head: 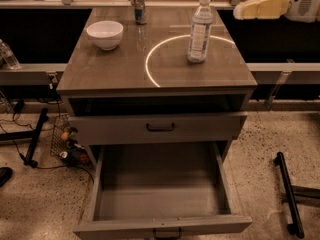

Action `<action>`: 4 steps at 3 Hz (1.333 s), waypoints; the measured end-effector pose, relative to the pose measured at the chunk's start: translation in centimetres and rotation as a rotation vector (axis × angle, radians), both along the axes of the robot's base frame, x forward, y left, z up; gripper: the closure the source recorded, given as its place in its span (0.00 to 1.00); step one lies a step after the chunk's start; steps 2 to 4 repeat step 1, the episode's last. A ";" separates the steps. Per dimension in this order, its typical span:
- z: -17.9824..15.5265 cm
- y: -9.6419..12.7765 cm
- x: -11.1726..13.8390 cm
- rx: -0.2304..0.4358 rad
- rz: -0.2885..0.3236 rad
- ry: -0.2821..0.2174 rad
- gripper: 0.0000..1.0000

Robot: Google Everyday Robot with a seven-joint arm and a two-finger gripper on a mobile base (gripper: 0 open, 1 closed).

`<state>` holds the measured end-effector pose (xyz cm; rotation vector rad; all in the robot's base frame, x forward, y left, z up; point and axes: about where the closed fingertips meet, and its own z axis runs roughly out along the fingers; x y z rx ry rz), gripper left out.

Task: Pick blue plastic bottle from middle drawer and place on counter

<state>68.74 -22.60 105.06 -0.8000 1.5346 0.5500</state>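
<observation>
A grey-brown cabinet seen from above and in front. On its glossy worktop a blue plastic bottle, clear with a white cap and pale label, stands upright towards the back right, its base on a bright white arc line. A white bowl sits at the back left and a silver drink can at the back edge between them. The robot's pale yellow claw hangs at the upper right, off the worktop's back right corner, apart from the bottle and holding nothing; whether it is open or closed cannot be told. Below, a shallow drawer front with a black handle juts out slightly, and beneath it the deep middle drawer is pulled fully open.
</observation>
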 end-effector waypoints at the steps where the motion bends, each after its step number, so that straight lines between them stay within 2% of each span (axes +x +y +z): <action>1: 0.3 -0.3 -0.5 0.001 0.002 -0.019 0.00; 4: 0.3 -0.3 -0.5 0.001 0.002 -0.019 0.00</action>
